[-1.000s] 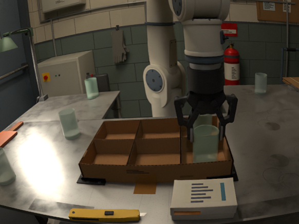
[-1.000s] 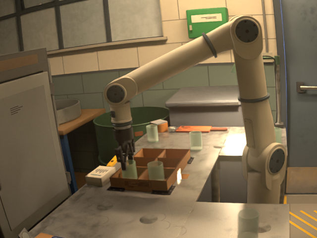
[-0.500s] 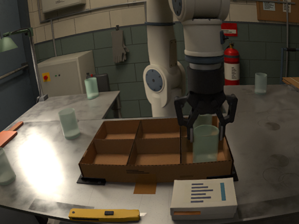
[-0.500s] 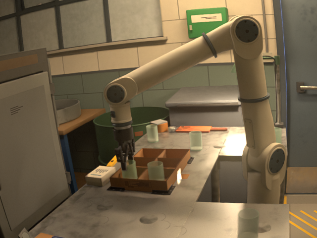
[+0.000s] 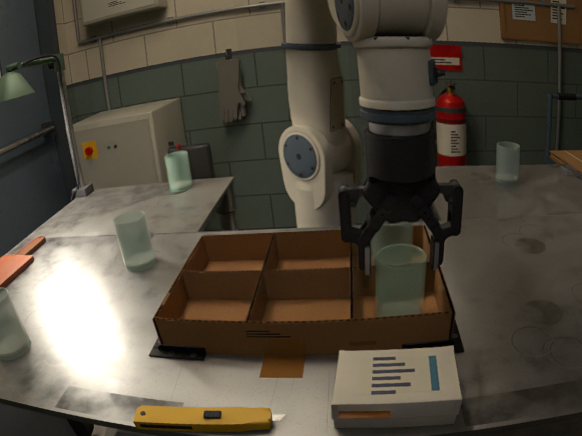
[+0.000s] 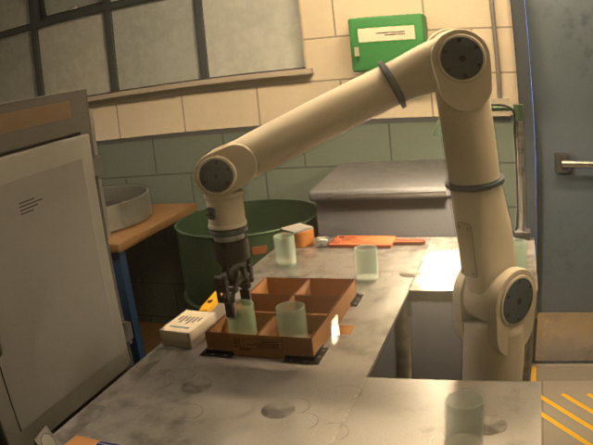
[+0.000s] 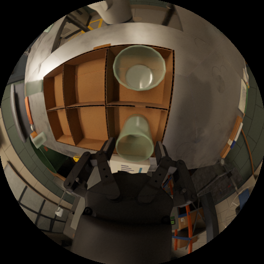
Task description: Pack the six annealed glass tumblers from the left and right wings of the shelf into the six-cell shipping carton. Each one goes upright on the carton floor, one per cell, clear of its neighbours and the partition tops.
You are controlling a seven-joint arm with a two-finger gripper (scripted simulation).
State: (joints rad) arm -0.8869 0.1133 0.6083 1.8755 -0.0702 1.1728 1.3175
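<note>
A pale green glass tumbler (image 5: 400, 280) (image 6: 242, 317) (image 7: 135, 137) stands upright in the near right cell of the brown six-cell carton (image 5: 305, 290) (image 6: 282, 316) (image 7: 107, 97). My gripper (image 5: 401, 260) (image 6: 233, 301) (image 7: 135, 150) is open around the tumbler's upper part and holds nothing. A second tumbler (image 6: 291, 318) (image 7: 139, 67) stands upright in the far right cell behind it. The other cells are empty. Further tumblers stand on the left wing (image 5: 135, 240) (image 5: 178, 171) (image 5: 10, 325) and one on the right wing (image 5: 507, 161).
A white box with blue lines (image 5: 397, 386) lies just in front of the carton's right end. A yellow utility knife (image 5: 202, 419) lies at the near table edge, and an orange board (image 5: 17, 262) on the far left. A green bin (image 6: 249, 239) stands beyond the table.
</note>
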